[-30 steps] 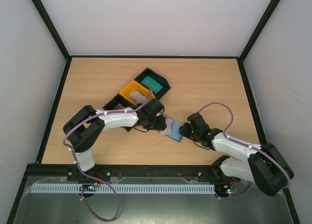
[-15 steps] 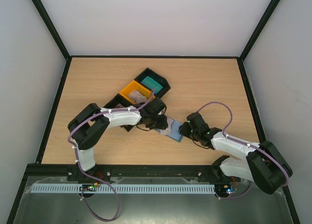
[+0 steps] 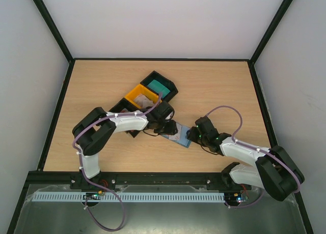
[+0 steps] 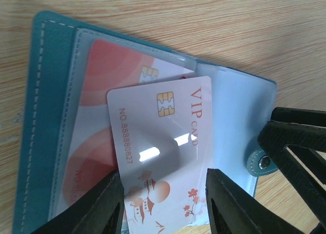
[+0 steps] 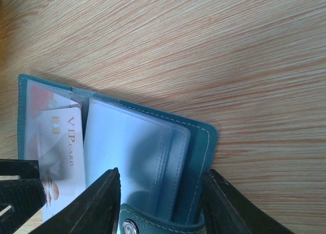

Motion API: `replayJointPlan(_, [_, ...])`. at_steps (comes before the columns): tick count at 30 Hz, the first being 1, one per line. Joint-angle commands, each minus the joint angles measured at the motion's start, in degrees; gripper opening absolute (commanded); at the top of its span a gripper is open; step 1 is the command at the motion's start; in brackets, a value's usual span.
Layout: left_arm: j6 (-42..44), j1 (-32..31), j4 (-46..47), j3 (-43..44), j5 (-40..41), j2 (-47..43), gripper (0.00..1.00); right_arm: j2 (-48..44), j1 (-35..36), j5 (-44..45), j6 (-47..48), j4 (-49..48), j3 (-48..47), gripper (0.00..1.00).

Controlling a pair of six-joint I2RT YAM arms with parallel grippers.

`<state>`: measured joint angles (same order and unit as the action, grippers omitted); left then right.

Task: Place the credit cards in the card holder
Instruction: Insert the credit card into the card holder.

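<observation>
Since a second ago the left hand [image 4: 164, 185] has crept a little toward the slate-blue folding card holder [image 3: 179, 137], which lies open on the light wooden worktop [image 3: 219, 91] between both hands; its fingers straddle one short end of a white plastic VIP card [image 4: 158, 127] with red printing, laid slantwise on the holder's clear sleeve [image 4: 71, 56]; under that sleeve sits a pink-red plastic card [image 4: 102, 76]; the right hand [image 5: 162, 180] stands spread over the holder's snap-tab [image 4: 262, 163] edge.
</observation>
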<state>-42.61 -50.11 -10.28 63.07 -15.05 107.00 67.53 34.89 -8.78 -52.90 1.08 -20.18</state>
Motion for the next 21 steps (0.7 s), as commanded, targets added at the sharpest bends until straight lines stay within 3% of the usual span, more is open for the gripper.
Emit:
replayJointPlan(1, [0.24, 0.20, -0.71, 0.86, -1.77, 2.56, 0.47, 1.56, 0.17, -1.90, 0.06, 2.42, 0.87, 0.43])
replayJointPlan(21, [1.68, -0.12, 1.89, 2.21, -6.30, 4.99, 0.47, 1.38, 0.18, -2.59, -0.51, 0.43, 1.78, 0.43])
